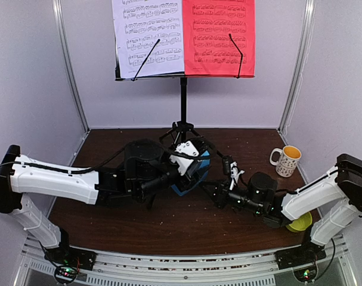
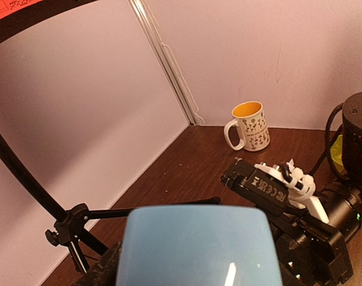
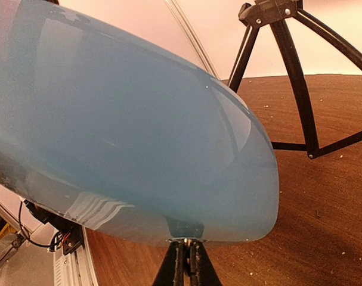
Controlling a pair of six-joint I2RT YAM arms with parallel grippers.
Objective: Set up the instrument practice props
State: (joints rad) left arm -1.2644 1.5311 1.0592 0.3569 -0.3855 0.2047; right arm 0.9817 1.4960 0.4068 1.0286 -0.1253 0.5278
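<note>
Counter (image 1: pixel 169 229): dark brown wood grain, scattered with pale specks. A slotted metal rail (image 1: pixel 181 262) runs along its near edge. Walls (image 1: pixel 25 71) are pale lilac, with a light metal post (image 1: pixel 70 65) in each back corner. Music stand (image 1: pixel 183 101) is upright at back centre, its tripod legs on the counter. White sheet (image 1: pixel 148 36) sits on the left of its desk and red sheet (image 1: pixel 219 36) on the right, edges touching, each under a thin black retaining arm. Blue metronome (image 1: pixel 182 189) is mid-counter, just in front of the tripod, clamped between the left fingers (image 2: pixel 104 271); cannot tell whether it rests on the wood. Right fingers (image 3: pixel 176 271) are pressed together, tips at the metronome's lower edge; cannot tell if they pinch anything. Mug (image 1: pixel 286 159), yellow inside, stands at the right by the wall. Yellow bowl (image 1: pixel 301 224) sits near right, partly hidden by the right arm.
</note>
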